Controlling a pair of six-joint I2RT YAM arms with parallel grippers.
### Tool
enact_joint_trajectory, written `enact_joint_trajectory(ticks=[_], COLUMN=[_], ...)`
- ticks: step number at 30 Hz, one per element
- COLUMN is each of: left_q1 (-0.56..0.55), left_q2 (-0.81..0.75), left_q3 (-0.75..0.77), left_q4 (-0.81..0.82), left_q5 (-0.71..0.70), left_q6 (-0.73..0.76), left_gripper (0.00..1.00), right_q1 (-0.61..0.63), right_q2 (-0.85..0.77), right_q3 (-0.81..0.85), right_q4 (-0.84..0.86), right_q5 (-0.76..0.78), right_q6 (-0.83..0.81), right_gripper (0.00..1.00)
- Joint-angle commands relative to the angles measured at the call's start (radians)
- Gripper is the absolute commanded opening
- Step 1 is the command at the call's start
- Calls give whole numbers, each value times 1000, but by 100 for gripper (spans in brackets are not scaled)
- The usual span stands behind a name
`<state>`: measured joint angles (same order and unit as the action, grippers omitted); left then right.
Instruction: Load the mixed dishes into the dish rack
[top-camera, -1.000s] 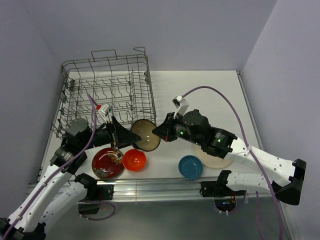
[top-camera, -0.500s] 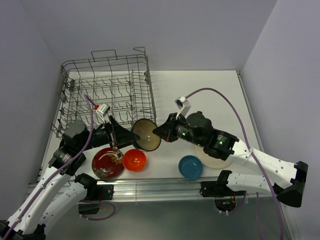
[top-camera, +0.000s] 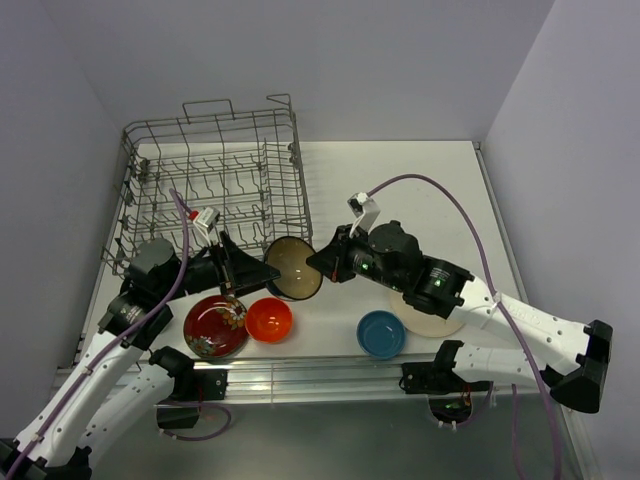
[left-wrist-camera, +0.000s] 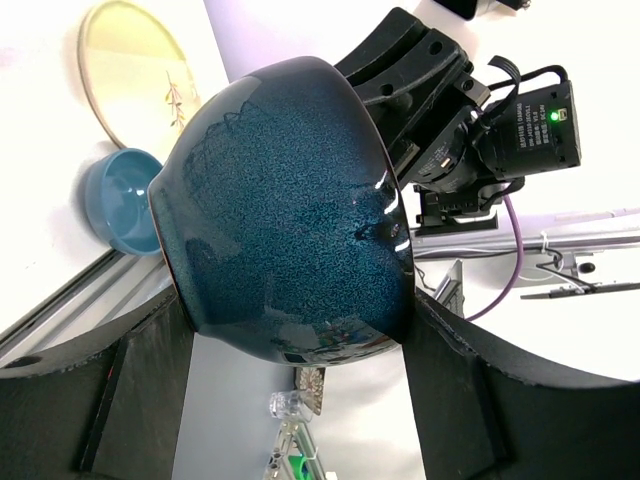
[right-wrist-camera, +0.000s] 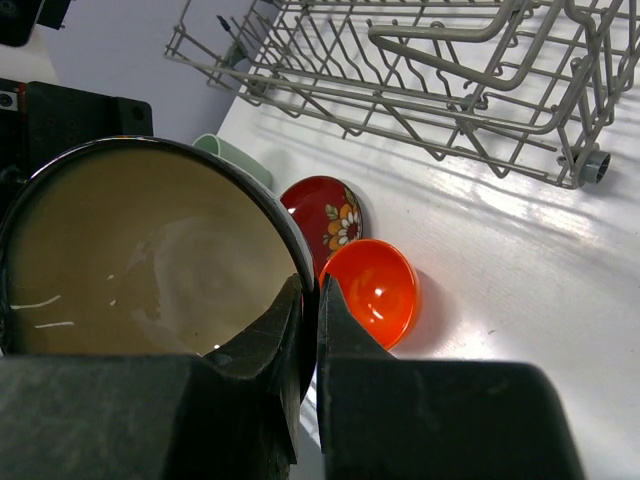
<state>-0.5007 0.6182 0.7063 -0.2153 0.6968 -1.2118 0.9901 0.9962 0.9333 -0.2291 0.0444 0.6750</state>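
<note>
Right gripper pinched shut; left gripper spread wide.

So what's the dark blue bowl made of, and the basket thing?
The bowl looks like glazed ceramic: its speckled dark teal outside is glossy with bright highlights. The dish rack looks like grey metal wire, thin bent rods with a dull sheen; any coating can't be told.
</note>
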Motion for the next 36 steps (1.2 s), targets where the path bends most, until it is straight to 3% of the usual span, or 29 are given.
enact_joint_trajectory(ticks=[1, 8, 9, 11, 20, 23, 25, 26, 36], left_q1=[-4, -6, -6, -6, -4, -4, -4, -6, -4], left_q2=[-15, -23, -21, -18, -12, -5, 14, 26, 303], left_q3=[50, 99, 105, 125, 182, 226, 281, 307, 712], left_q4=[68, -16, -39, -64, -133, -189, -232, -292, -588], left_q5=[10, -45, -51, -74, -125, -169, -222, -247, -669], left_q6=[12, 66, 80, 99, 146, 185, 214, 253, 469], left_gripper=[0, 0, 0, 0, 0, 0, 0, 0, 0], right_q1=[-4, -4, -4, -8, -33, -44, -54, -59, -116], right_q2=[24, 41, 42, 48, 71, 73, 62, 49, -90], right_q3=[67, 85, 90, 99, 125, 131, 134, 139, 199], right_q4=[47, 40, 40, 37, 34, 22, 1, -12, -206], right_q5=[28, 34, 35, 31, 3, 20, 37, 69, 242], right_q6=[-18, -29, -31, -34, -37, -32, -38, -40, -107], right_gripper=[3, 16, 25, 32, 52, 71, 75, 82, 85])
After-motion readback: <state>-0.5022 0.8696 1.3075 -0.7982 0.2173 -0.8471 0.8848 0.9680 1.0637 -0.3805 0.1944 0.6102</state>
